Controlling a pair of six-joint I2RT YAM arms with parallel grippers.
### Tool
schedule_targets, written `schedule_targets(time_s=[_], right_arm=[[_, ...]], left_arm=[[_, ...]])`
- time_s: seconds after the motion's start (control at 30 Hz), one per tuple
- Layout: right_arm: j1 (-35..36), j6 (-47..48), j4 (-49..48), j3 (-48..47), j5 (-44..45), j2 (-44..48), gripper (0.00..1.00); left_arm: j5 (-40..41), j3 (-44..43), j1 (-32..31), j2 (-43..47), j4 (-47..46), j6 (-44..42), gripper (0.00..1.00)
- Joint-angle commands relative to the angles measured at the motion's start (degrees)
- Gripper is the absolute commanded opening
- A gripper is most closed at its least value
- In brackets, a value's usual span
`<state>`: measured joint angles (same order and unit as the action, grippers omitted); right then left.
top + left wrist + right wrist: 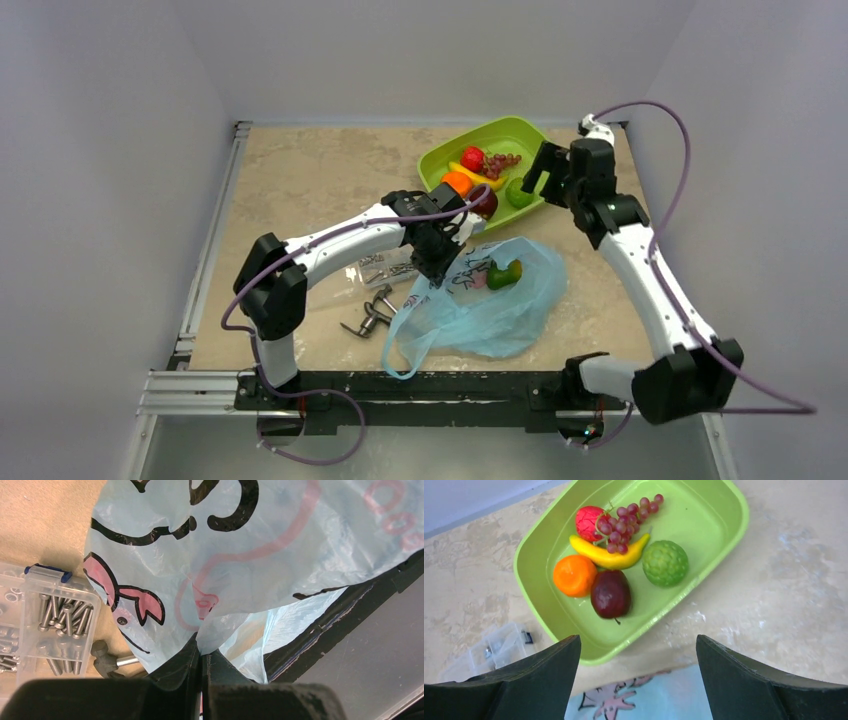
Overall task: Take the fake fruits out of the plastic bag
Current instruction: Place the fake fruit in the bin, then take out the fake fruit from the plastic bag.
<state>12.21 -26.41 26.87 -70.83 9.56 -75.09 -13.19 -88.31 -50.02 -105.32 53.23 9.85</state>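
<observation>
From above, a beige marbled table [300, 180] stands between pale walls [110, 150], with a green tray [520, 130] at the far side, just right of centre. The bag [500, 310] lies just nearer than the tray, a green fruit [503, 274] inside it. The left gripper [440, 262] is at its tray-side edge.

At the left wrist, the left gripper [201, 652] is clenched on the bag [280, 540].

At the right wrist, the right gripper [636, 640] hangs spread wide above the tray [719, 510], which holds six fruits [610, 592].
</observation>
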Motion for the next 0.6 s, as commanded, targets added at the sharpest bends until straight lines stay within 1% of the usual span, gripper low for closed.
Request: schedule_targets(time_s=[0.0, 0.1, 0.23, 0.3, 0.4, 0.5, 0.57], right_arm=[[0.3, 0.51, 8.95, 6.13, 1.97, 10.92, 0.86], [2.82, -3.01, 13.11, 9.29, -0.1, 17.34, 0.9], [12.97, -9.44, 15.92, 13.73, 2.61, 23.23, 0.91], [17.24, -13.1, 15.93, 17.87, 1.43, 24.87, 0.91], [22.64, -17.74, 16.98, 22.62, 1.92, 26.94, 0.91], [27.49, -20.38, 17.35, 24.54, 2.99, 28.32, 0.9], [32.21, -21.31, 17.89, 24.15, 6.71, 28.3, 0.9]], left_arm=[[-2.53, -2.55, -0.16, 2.35, -0.62, -0.12, 0.0], [-1.94, -2.44, -0.15, 2.67, -0.47, -0.34, 0.0], [-2.24, -2.02, -0.16, 3.03, -0.91, -0.06, 0.0], [-2.88, -1.93, -0.17, 2.58, -1.1, 0.08, 0.0], [-1.99, -2.56, -0.17, 1.89, -0.26, -0.25, 0.0], [-1.86, -2.7, -0.08, 2.25, -0.31, -0.31, 0.0], [-2.12, -2.65, 0.09, 2.41, -0.55, -0.38, 0.0]])
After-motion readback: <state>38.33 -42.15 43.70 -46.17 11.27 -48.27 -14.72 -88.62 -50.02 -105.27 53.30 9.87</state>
